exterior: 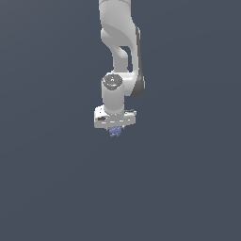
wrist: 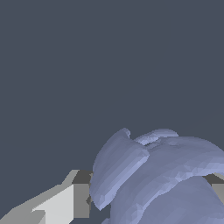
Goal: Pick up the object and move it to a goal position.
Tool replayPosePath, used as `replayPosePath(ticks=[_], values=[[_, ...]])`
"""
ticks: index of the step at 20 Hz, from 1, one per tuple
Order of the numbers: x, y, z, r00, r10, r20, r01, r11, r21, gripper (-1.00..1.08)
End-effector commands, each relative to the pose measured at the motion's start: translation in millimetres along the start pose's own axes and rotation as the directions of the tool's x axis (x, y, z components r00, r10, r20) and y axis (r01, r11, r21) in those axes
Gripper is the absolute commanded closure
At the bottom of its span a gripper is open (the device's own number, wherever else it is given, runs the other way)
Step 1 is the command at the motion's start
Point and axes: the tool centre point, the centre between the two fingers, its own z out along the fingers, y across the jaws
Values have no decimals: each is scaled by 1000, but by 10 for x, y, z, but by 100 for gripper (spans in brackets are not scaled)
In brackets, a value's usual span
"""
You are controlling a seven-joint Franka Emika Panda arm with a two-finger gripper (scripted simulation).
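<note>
While between closed jaws, object (exterior: 114,132), unobstructed.

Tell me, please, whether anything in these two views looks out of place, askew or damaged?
Nothing stands out. The periwinkle object sits between the fingers of the gripper, looking whole and lumpy as shaped. The arm hangs over a plain dark background with nothing else visible.

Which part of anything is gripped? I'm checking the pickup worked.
The gripper holds the small blue lumpy object between its fingers, across its ridged middle; contact points are mostly hidden.
</note>
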Motion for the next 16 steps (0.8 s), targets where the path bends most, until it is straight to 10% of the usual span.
replayPosePath(ticks=[1, 16], values=[[-121, 218, -128, 1000, 1, -1, -1, 1000, 0, 108], [-880, 1642, -984, 1000, 1, -1, -1, 1000, 2, 108]])
